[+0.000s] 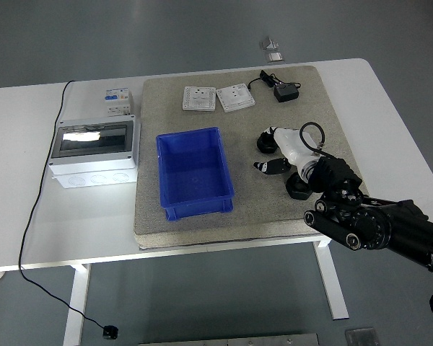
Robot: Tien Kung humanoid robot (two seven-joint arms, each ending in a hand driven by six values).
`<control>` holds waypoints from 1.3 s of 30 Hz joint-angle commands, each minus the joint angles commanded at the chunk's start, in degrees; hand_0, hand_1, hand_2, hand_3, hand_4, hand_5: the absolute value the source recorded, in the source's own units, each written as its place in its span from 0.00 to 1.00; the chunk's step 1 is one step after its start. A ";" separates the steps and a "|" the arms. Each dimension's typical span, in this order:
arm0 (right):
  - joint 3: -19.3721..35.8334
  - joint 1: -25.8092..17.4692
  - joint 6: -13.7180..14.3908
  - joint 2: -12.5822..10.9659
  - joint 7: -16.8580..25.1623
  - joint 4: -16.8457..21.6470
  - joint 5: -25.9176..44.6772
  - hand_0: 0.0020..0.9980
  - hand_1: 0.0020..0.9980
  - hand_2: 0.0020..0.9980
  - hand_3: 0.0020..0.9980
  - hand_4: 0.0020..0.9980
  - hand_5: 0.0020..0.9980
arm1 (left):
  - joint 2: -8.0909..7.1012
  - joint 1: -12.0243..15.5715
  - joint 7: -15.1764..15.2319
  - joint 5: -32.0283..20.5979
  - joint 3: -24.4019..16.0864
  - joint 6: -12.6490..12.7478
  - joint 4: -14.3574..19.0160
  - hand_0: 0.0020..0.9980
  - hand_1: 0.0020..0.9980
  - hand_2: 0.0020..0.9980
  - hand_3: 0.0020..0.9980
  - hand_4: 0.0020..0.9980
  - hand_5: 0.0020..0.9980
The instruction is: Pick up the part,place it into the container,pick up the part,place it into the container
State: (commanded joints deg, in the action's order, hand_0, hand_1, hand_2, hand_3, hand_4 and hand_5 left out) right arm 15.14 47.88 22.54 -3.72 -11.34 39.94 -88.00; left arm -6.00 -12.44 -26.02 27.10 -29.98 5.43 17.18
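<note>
The blue container (193, 171) sits open-topped in the middle of the grey mat (310, 115), and nothing shows inside it. Two white square switch parts (199, 99) (235, 97) lie flat side by side at the mat's far edge. A black plug adapter (285, 92) with a short cable lies to their right. My right hand (271, 153), white-palmed with black fingers, hovers low over the mat just right of the container. Its fingers are spread and hold nothing. It is well short of the white parts. My left arm is out of view.
A white electrical box (94, 151) with a clear lid stands on the table left of the mat, with a small breaker unit (117, 101) behind it. A black cable (40, 194) trails off the table's left side. Small metal pieces (273, 49) lie on the floor beyond.
</note>
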 joint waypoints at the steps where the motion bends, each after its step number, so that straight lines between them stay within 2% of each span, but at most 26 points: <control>1: -0.10 0.00 0.01 0.02 -0.05 -0.02 0.00 0.79 0.61 0.44 0.58 0.78 0.30 | 0.00 -0.01 0.01 0.02 0.00 0.01 0.00 0.68 0.69 0.71 0.66 0.67 0.67; 4: -0.33 0.02 0.06 0.07 -0.16 -0.03 -0.06 0.79 0.61 0.44 0.58 0.78 0.30 | 0.01 -0.01 0.05 0.04 0.00 0.04 0.01 0.68 0.69 0.71 0.66 0.67 0.67; 5: -0.41 0.05 0.09 0.10 -0.19 -0.01 -0.17 0.78 0.59 0.41 0.51 0.77 0.30 | 0.01 0.00 0.08 0.04 0.02 0.07 0.01 0.68 0.69 0.71 0.66 0.67 0.67; 16: 1.21 0.10 -0.12 -0.16 -1.00 1.09 -3.38 0.78 0.59 0.41 0.48 0.78 0.33 | -0.09 0.01 0.60 0.27 0.03 0.35 0.06 0.68 0.69 0.71 0.65 0.67 0.67; 17: 1.30 0.08 -0.08 -0.18 -1.01 1.14 -3.50 0.78 0.59 0.41 0.42 0.78 0.32 | -0.09 0.02 0.65 0.33 0.00 0.37 0.06 0.68 0.69 0.71 0.65 0.67 0.67; 22: 1.79 -0.05 0.15 -0.26 -1.07 1.30 -4.03 0.78 0.59 0.41 0.42 0.78 0.32 | -0.05 0.04 0.97 0.53 -0.04 0.53 0.07 0.68 0.69 0.71 0.65 0.67 0.67; 23: 1.97 -0.10 0.18 -0.31 -1.10 1.33 -4.17 0.78 0.58 0.40 0.37 0.77 0.32 | -0.04 0.05 1.05 0.48 0.00 0.56 0.08 0.67 0.69 0.71 0.65 0.67 0.67; 28: 3.46 -0.47 0.65 -0.71 -1.16 1.79 -5.15 0.78 0.58 0.40 0.37 0.77 0.32 | 0.04 0.05 1.36 0.36 0.12 0.77 0.09 0.67 0.69 0.71 0.65 0.67 0.67; 29: 3.67 -0.53 0.79 -0.80 -1.17 1.90 -5.23 0.78 0.58 0.40 0.32 0.74 0.28 | 0.04 0.05 1.39 0.36 0.13 0.79 0.09 0.67 0.68 0.71 0.64 0.66 0.67; 34: 4.23 -0.68 1.88 -1.17 -1.25 2.41 -5.16 0.78 0.58 0.40 0.32 0.74 0.28 | 0.08 0.06 1.50 0.38 0.14 0.87 0.09 0.67 0.68 0.71 0.64 0.66 0.67; 35: 4.15 -0.66 2.14 -1.18 -1.17 2.47 -4.88 0.77 0.59 0.45 0.33 0.74 0.27 | 0.08 0.05 1.51 0.41 0.13 0.88 0.09 0.67 0.68 0.71 0.64 0.66 0.67; 39: 2.45 -0.22 2.56 -0.89 -0.51 2.32 -2.23 0.77 0.59 0.45 0.33 0.74 0.27 | 0.07 0.03 1.54 0.53 0.07 0.87 0.08 0.67 0.68 0.71 0.64 0.66 0.67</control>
State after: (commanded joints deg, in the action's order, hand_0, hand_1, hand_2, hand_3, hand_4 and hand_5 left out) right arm 17.59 47.66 25.10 -4.62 -11.85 42.26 -90.23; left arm -5.93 -12.40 -24.49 27.64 -29.90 6.31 17.26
